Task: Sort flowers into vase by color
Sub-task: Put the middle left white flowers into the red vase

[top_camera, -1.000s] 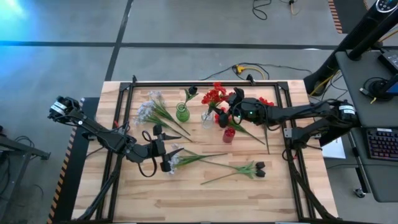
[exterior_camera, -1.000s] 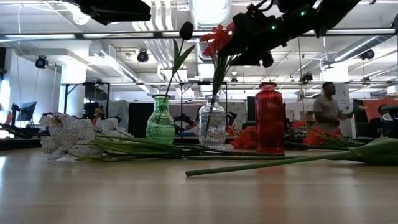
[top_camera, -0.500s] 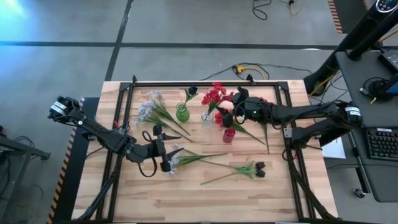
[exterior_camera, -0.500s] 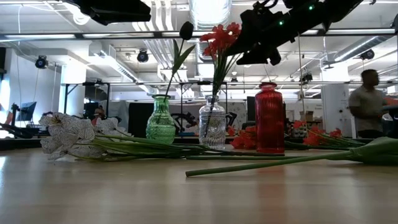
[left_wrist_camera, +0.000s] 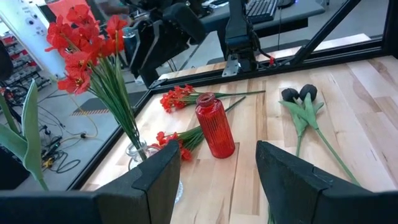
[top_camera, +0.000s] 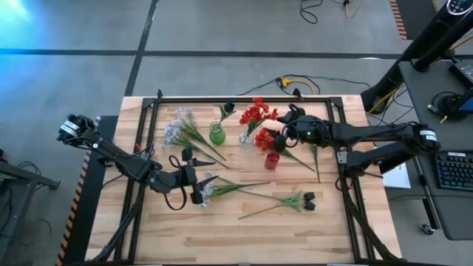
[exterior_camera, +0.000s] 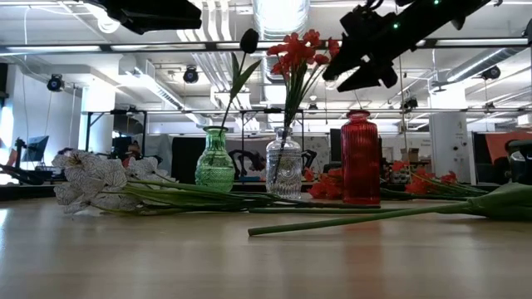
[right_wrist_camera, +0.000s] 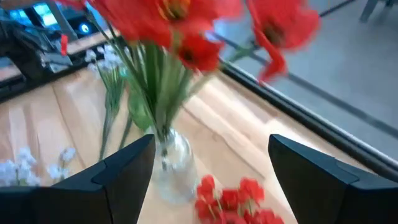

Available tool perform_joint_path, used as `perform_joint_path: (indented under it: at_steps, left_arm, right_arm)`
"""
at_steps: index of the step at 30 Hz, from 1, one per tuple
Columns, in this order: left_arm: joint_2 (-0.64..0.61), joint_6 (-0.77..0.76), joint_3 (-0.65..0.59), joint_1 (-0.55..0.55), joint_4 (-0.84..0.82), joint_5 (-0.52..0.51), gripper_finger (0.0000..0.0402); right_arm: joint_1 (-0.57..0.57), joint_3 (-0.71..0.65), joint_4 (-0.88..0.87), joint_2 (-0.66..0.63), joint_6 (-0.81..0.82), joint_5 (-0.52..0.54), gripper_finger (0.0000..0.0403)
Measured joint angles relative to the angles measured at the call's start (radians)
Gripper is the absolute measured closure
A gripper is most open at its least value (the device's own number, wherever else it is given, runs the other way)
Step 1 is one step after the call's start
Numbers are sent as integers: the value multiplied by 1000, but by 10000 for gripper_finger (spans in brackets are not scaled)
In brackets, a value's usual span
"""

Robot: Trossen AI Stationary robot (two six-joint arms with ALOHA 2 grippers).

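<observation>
Three vases stand in a row at mid table. The green vase (top_camera: 216,134) holds a dark-budded flower (exterior_camera: 248,40). The clear vase (top_camera: 246,140) holds a red spray (exterior_camera: 295,50). To their right is the red vase (top_camera: 272,160). My right gripper (top_camera: 281,128) hangs open in the air just right of the red blossoms, fingers toward them, touching nothing. My left gripper (top_camera: 201,179) is open above a pale spray (top_camera: 211,191) lying on the table. More pale flowers (top_camera: 177,129), dark buds (top_camera: 307,198) and red sprays (top_camera: 314,122) lie flat.
A black frame (top_camera: 244,98) runs along the tabletop's edges. A red spray (left_wrist_camera: 171,138) lies between the clear vase and the red vase. Bare wood (top_camera: 244,236) shows along the near edge. Cables lie on the floor beyond the far edge.
My right gripper has drawn back from the red spray toward the table's right edge, staying about as high and tipping nearer to level, its fingers just as wide as before. The red spray stays upright in the clear vase.
</observation>
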Motion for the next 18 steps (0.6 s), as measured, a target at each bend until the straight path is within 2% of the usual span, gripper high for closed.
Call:
perform_joint_path:
  at_steps: [5,12,18]
  left_arm:
    - [0,-18,0,6,1,-1,209]
    - [0,-124,0,59,-17,-24,209]
    - [0,-294,30,119,-219,-21,209]
  right_arm:
    - [0,0,-105,-52,75,0,97]
    - [0,2,-275,-108,212,-4,105]
    - [0,67,-527,-95,282,-6,118]
